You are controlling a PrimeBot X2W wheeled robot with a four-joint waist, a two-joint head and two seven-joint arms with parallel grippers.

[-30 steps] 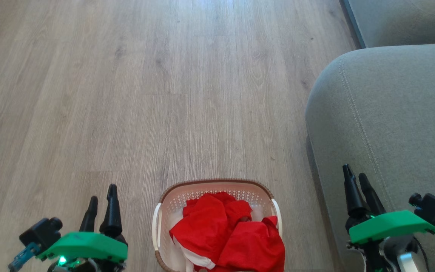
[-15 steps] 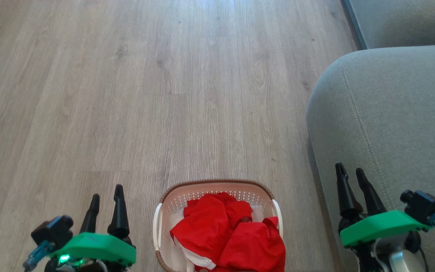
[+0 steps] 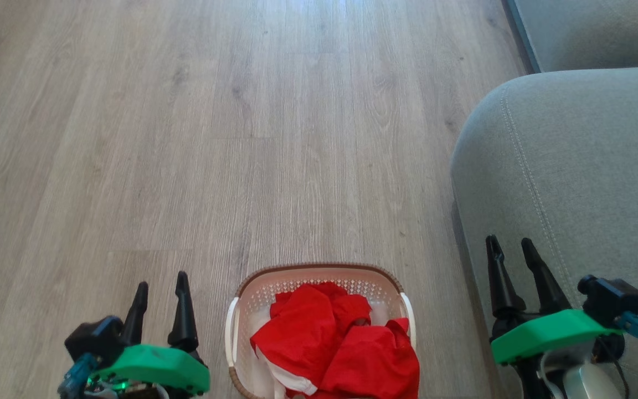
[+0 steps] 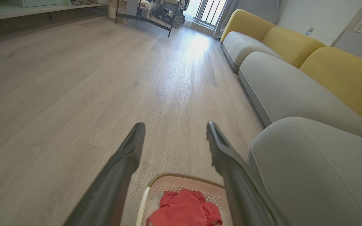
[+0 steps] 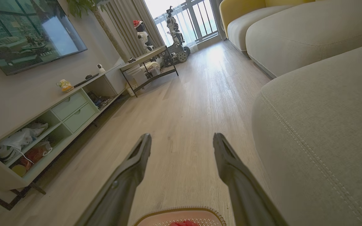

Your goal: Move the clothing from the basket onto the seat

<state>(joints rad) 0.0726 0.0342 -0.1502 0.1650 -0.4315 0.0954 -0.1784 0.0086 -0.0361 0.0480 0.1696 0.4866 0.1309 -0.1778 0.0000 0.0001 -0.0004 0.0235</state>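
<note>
Clothing (image 3: 335, 343) lying in basket (image 3: 319, 267), both grippers hanging open & empty.
In head view the red clothing is sitting heaped inside the basket at 6 o'clock, on the wood floor (image 3: 186, 138). Left gripper (image 3: 161, 280) is hovering at 7 o'clock, just beside the basket's left handle, fingers spread apart w/ nothing between them. Right gripper (image 3: 509, 241) is hovering at 4 o'clock against the edge of the grey sofa (image 3: 574, 166), fingers likewise spread, gripping nothing. Sofa is taking up the 3 o'clock side, near the basket.
</note>
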